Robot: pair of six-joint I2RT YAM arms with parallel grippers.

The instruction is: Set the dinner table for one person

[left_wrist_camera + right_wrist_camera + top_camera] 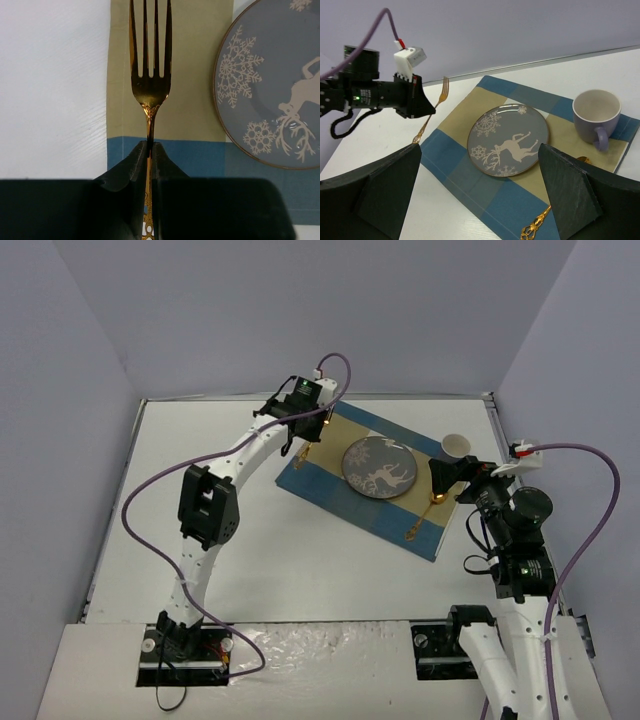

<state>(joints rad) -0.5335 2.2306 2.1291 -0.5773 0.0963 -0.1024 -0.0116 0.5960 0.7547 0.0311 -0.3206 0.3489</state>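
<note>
My left gripper (pixel 300 425) is shut on the neck of a gold fork (pixel 150 75), with the tines pointing away from it. The fork hangs slanted over the left edge of the blue-and-tan placemat (pixel 330 490), beside the grey deer plate (pixel 378 467) in the mat's middle. The right wrist view shows this fork (pixel 432 110) and the left gripper (pixel 415 107) at the mat's far-left corner. My right gripper (pixel 479 146) stands wide open and empty above the mat's right side, looking down on the plate (pixel 509 140). The white dinner table (pixel 180 430) lies under everything.
A lavender cup (pixel 456 445) stands at the mat's back right corner. A gold spoon (pixel 425 515) lies along the mat's right side, its bowl near my right fingers. Grey walls close in the table on three sides.
</note>
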